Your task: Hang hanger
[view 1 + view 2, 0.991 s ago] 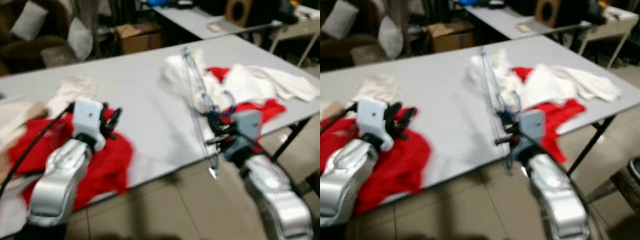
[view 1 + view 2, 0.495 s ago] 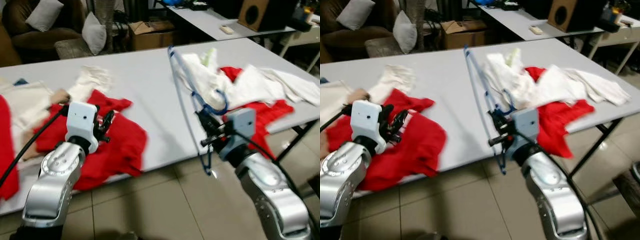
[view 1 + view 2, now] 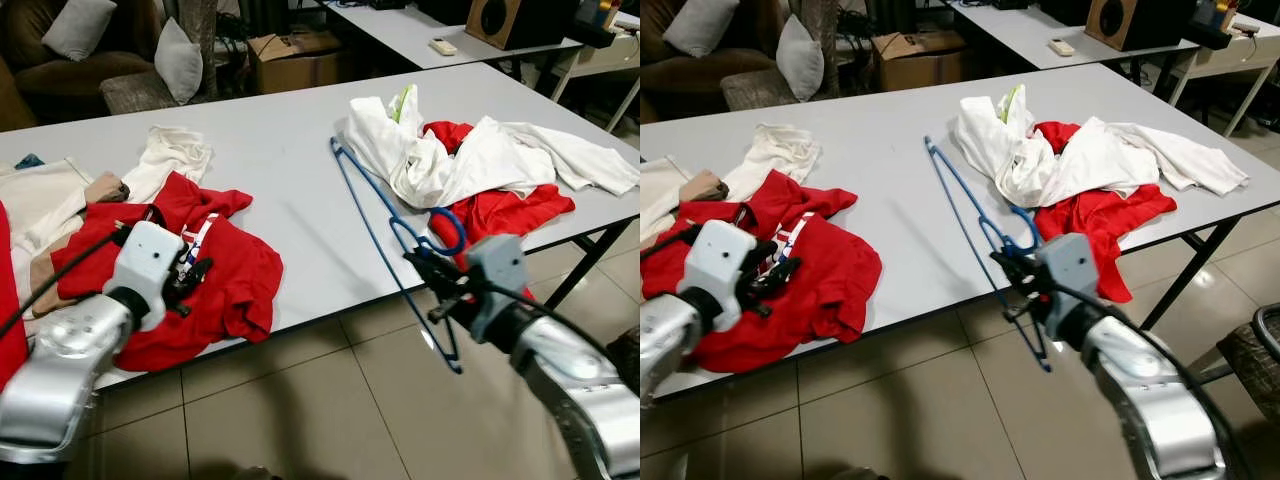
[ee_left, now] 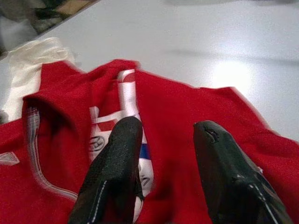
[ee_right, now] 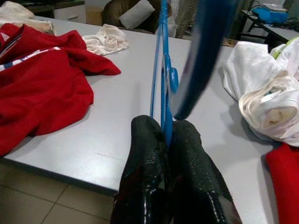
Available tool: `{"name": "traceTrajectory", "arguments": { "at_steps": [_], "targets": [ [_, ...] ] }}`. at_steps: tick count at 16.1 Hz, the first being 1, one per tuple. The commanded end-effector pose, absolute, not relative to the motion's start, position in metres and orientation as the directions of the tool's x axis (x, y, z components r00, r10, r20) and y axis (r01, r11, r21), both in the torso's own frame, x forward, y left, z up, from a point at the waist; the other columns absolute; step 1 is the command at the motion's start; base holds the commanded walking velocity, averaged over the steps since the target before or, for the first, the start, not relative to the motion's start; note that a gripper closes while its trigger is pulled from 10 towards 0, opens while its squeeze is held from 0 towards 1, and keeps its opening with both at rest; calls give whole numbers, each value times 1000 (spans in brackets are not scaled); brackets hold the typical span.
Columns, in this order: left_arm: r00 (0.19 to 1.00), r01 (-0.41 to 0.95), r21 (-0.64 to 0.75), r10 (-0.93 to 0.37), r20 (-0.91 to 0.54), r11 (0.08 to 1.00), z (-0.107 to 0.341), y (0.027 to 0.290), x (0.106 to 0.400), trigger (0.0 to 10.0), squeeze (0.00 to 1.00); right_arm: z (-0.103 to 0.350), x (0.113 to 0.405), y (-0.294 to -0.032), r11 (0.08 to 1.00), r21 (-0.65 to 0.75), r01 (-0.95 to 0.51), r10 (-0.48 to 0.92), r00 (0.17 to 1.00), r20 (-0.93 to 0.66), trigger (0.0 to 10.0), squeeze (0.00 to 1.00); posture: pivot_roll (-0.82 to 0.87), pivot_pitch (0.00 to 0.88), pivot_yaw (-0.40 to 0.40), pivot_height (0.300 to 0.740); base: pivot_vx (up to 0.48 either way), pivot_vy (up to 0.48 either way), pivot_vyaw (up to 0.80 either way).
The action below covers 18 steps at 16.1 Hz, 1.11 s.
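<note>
A blue wire hanger (image 3: 372, 220) is held up over the grey table's (image 3: 270, 150) front edge. My right gripper (image 3: 425, 270) is shut on its lower part, just below the hook. In the right wrist view the two black fingers (image 5: 145, 149) pinch the blue hanger (image 5: 162, 60) between them. My left gripper (image 3: 190, 275) hovers over a red shirt (image 3: 225, 285) at the table's front left. It is open, with its fingers (image 4: 124, 144) apart above the shirt's collar label and nothing between them.
A heap of white clothes (image 3: 440, 160) on a red garment (image 3: 505, 210) lies at the table's right. Cream garments (image 3: 170, 155) lie at the left. Behind are a sofa with pillows (image 3: 180, 60), a cardboard box (image 3: 295, 50) and a second table (image 3: 440, 25). Tiled floor (image 3: 320, 410) lies in front.
The whole picture has shifted and sharpened, so the camera moved. My right gripper still holds the hanger. My left arm now sits lower and further left in the view.
</note>
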<state>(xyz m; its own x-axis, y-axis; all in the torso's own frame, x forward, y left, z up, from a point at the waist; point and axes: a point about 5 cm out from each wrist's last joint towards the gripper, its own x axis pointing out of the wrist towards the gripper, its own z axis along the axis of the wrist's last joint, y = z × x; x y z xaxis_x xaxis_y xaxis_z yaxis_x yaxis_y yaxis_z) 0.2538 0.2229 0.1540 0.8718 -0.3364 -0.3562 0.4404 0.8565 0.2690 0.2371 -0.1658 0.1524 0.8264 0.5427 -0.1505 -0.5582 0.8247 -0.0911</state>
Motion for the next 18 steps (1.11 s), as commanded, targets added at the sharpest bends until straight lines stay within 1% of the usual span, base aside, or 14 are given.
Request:
{"name": "traceTrajectory", "arguments": {
  "at_steps": [1, 3, 4, 5, 6, 8, 10, 11, 12, 13, 14, 16, 17, 18],
  "targets": [
    [842, 502, 260, -397, -366, 825, 160, 222, 253, 10000, 0, 155, 235, -171, 817, -99, -569, 552, 819, -155, 10000, 0, -35, 0, 15, 740, 0, 0, 0],
    [697, 657, 184, -495, -518, 731, 139, 221, 249, 10000, 0, 156, 232, -176, 773, -110, -625, 602, 777, -186, 10000, 0, -34, 0, 17, 740, 0, 0, 0],
    [645, 686, 186, -470, -603, 704, 114, 221, 253, 10000, 0, 155, 232, -179, 767, -129, -628, 601, 775, -197, 10000, 0, -46, 0, 27, 740, 0, 0, 0],
    [634, 689, 197, -449, -630, 697, 106, 222, 256, 10000, 0, 156, 232, -181, 770, -138, -623, 595, 779, -199, 10000, 0, -46, 0, 27, 740, 0, 0, 0],
    [650, 655, 175, -430, -626, 735, 93, 214, 274, 10000, 0, 160, 233, -183, 796, -129, -591, 570, 804, -168, 10000, 0, -69, 0, 51, 740, 0, 0, 0],
    [670, 635, 115, -472, -573, 764, 92, 188, 299, 10000, 0, 164, 231, -185, 821, -124, -558, 543, 829, -133, 10000, 0, -82, 0, 62, 740, 0, 0, 0],
    [640, 683, 39, -573, -512, 729, 94, 150, 325, 10000, 0, 165, 233, -189, 848, -124, -516, 503, 856, -117, 10000, 0, -83, 0, 62, 740, 0, 0, 0],
    [658, 677, 31, -587, -471, 735, 97, 132, 340, 10000, 0, 168, 233, -189, 851, -129, -509, 499, 860, -104, 10000, 0, -83, 0, 62, 740, 0, 0, 0],
    [729, 620, -5, -579, -365, 785, 109, 110, 359, 10000, 0, 171, 234, -191, 860, -141, -491, 483, 871, -89, 10000, 0, -124, 0, 70, 740, 0, 0, 0],
    [794, 561, -88, -565, -223, 823, 130, 92, 373, 10000, 0, 173, 235, -195, 880, -155, -450, 444, 893, -73, 10000, 0, -137, 0, 77, 740, 0, 0, 0],
    [824, 523, -181, -548, -143, 833, 145, 86, 380, 10000, 0, 173, 236, -200, 899, -158, -408, 404, 913, -59, 10000, 0, -148, 0, 89, 740, 0, 0, 0],
    [878, 454, -281, -478, -21, 846, 169, 90, 391, 10000, 0, 177, 236, -206, 927, -156, -341, 342, 939, -21, 10000, 0, -161, 0, 108, 740, 0, 0, 0],
    [912, 401, -275, -410, 28, 874, 183, 106, 398, 10000, 0, 179, 235, -208, 941, -136, -309, 312, 950, 2, 10000, 0, -165, 0, 113, 740, 0, 0, 0],
    [891, 450, -187, -452, 34, 873, 186, 113, 398, 10000, 0, 179, 232, -208, 938, -137, -318, 321, 947, 2, 10000, 0, -162, 0, 115, 740, 0, 0, 0]
  ]
}}
